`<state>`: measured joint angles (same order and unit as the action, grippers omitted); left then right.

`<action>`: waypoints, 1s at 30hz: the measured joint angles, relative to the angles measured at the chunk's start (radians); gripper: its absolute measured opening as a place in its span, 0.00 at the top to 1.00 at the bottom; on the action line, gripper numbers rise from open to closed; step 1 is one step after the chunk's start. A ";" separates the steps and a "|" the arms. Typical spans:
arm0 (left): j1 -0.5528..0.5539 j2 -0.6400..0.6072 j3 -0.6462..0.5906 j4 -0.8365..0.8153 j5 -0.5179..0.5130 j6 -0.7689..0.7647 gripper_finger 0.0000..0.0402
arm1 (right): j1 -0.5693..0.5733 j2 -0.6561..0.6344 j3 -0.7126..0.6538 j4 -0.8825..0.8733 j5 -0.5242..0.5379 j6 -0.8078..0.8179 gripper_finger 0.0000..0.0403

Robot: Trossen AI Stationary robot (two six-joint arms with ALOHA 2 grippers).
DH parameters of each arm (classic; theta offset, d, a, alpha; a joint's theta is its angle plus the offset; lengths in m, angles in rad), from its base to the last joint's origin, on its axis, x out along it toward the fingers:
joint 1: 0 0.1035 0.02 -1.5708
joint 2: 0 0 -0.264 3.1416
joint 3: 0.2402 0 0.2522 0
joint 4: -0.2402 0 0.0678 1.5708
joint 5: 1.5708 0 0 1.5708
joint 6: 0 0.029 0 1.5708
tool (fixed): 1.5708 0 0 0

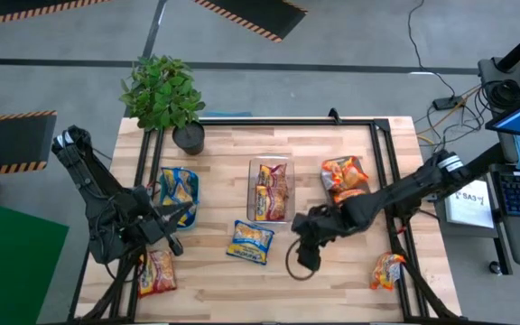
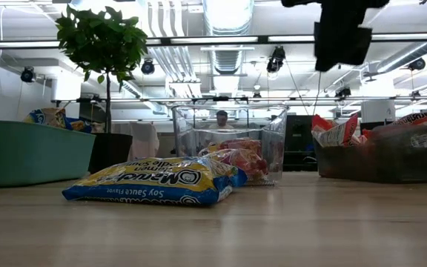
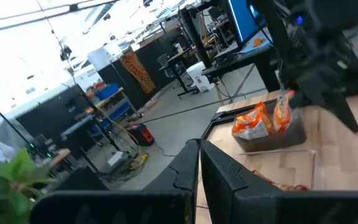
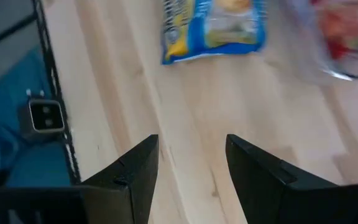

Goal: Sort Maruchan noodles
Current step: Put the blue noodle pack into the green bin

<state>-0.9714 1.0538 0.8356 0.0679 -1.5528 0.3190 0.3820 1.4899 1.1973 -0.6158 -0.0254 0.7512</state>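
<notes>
Wooden desk [image 1: 332,280] under the right claw [image 1: 307,257], fingers spread and empty, blue-edged noodle packet [image 1: 250,241] laid flat beside it, long axis crosswise, clear bin [image 1: 272,165] holding pink-edged packets [image 1: 273,192], left claw [image 1: 186,209] pressed together.

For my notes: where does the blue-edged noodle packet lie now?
In the high view, the blue-edged packet lies loose on the table, centre, just in front of the clear bin, left of the right gripper.

light: bright, even, coming from ceiling strip lamps [image 2: 228,15] | glare: lamps blowing out top of low view, hazing left wrist bkgd | shadows: soft, faint, sitting under blue packet [image 2: 154,182] | blur: both wrist views smearing; clear bin [image 4: 347,37] going out of focus | high view: staying sharp
</notes>
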 joint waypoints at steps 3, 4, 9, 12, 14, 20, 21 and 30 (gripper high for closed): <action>0.000 0.001 0.000 0.002 0.000 -0.058 1.00 | 0.010 0.046 -0.010 0.062 -0.001 -0.070 0.56; 0.000 0.005 0.000 0.004 0.000 -0.078 1.00 | 0.009 0.060 -0.010 0.075 -0.001 -0.087 0.56; 0.000 0.072 0.000 0.008 0.044 -0.217 1.00 | 0.009 0.110 -0.011 0.083 -0.008 -0.161 0.56; 0.000 0.151 0.000 0.008 0.135 -0.290 1.00 | 0.010 0.120 -0.011 0.084 -0.009 -0.191 0.56; 0.001 0.209 0.000 0.014 0.170 -0.332 1.00 | 0.011 0.124 -0.011 0.096 -0.010 -0.203 0.56; 0.006 0.366 0.000 0.087 0.196 -0.452 1.00 | 0.012 0.122 -0.011 0.158 -0.008 -0.190 0.56; 0.006 0.386 0.000 0.095 0.215 -0.471 1.00 | 0.013 0.122 -0.011 0.175 -0.006 -0.176 0.56; 0.034 0.525 0.000 0.129 0.421 -0.700 1.00 | 0.089 0.130 -0.015 0.266 0.054 -0.124 0.56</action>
<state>-0.9370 1.5790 0.8360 0.1971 -1.1317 -0.3807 0.4714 1.6203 1.1819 -0.3494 0.0287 0.6274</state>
